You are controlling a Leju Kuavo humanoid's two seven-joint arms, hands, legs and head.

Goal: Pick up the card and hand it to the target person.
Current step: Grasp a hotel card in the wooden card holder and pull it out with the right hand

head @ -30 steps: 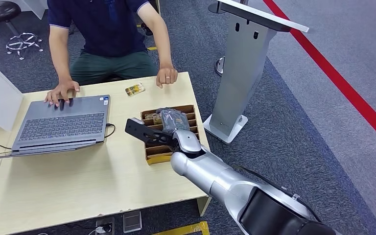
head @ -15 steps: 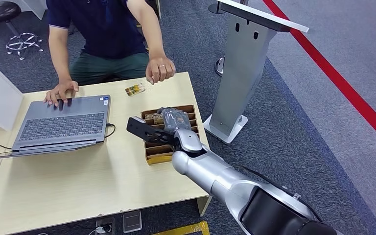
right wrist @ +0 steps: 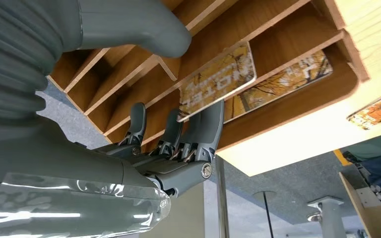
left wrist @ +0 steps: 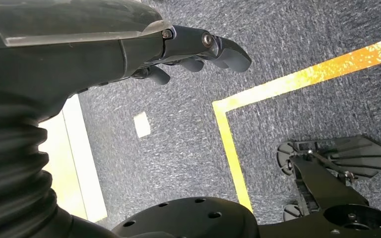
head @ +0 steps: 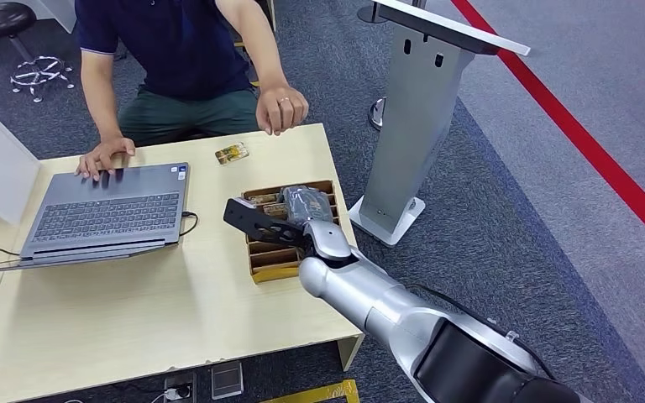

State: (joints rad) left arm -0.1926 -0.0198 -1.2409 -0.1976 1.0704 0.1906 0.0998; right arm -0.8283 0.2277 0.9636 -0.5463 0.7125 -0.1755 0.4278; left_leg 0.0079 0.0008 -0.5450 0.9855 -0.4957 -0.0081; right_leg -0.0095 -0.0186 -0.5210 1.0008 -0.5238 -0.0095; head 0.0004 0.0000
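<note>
Right wrist view: the right hand [right wrist: 178,144] has its fingers at a card [right wrist: 217,82], its thumb still clear of it, the card tilted up out of a slot of the wooden tray [right wrist: 297,111]. A second card [right wrist: 283,82] stands in the slot just beyond the hand. In the head view, that hand [head: 306,206] sits over the tray [head: 266,262] on the table [head: 134,294]; past it, the person's hand [head: 281,107] is raised above the table edge. The left hand [left wrist: 188,54] hangs over the carpet, fingers stretched out, holding nothing.
</note>
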